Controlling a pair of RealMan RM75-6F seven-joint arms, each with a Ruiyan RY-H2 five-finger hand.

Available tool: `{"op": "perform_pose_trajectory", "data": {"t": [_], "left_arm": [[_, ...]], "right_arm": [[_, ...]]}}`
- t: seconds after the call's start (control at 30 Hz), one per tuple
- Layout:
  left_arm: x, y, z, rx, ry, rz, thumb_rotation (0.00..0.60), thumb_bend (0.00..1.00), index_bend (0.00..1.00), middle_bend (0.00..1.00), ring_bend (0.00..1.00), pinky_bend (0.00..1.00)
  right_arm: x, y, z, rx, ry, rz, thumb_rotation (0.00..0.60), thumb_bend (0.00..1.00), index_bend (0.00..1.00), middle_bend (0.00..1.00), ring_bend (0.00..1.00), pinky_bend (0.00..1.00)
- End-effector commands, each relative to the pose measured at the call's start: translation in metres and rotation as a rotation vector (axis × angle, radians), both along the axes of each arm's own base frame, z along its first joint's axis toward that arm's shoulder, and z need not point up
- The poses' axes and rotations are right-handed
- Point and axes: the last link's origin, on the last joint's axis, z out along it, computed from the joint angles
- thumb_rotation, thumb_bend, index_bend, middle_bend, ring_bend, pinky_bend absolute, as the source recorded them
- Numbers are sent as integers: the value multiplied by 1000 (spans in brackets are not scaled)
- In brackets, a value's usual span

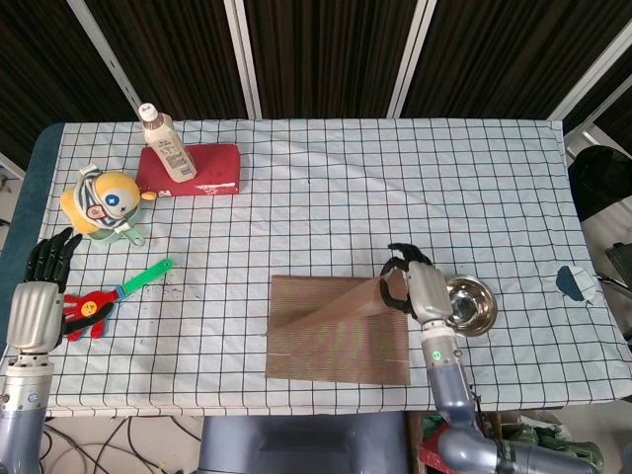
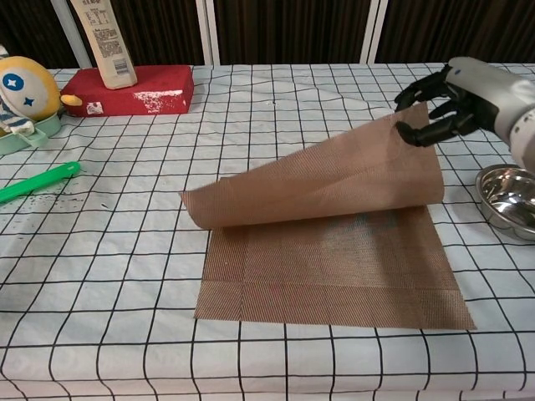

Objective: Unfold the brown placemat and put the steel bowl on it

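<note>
The right hand (image 2: pixel 447 104) pinches a corner of the brown placemat (image 2: pixel 334 251), holding its top layer lifted and curled above the layer that lies flat on the checked tablecloth (image 1: pixel 395 188) near the front edge. The steel bowl (image 1: pixel 472 304) sits on the cloth just beside the placemat, toward the right edge, partly behind the right arm in the head view. The left hand (image 1: pixel 39 291) hovers at the left edge, fingers spread and holding nothing, just beside a red and green toy (image 1: pixel 109 296)
</note>
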Motion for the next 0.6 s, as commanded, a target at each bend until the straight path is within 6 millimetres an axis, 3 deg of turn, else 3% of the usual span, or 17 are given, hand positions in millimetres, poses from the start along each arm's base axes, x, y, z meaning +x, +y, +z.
{"op": "perform_pose_trajectory", "data": {"t": [0.03, 0.4, 0.6], "left_arm": [[0, 2, 0, -1, -3, 3, 600, 29, 0, 0, 0, 0], [-1, 3, -4, -33, -3, 16, 600, 29, 0, 0, 0, 0], [0, 2, -5, -41, -2, 17, 600, 29, 0, 0, 0, 0]], "right_arm": [[26, -46, -4, -24, 69, -18, 600, 459, 645, 183, 107, 161], [45, -121, -12, -75, 212, -106, 600, 458, 644, 184, 106, 161], [45, -139, -24, -70, 242, -146, 600, 444, 644, 183, 106, 161]]}}
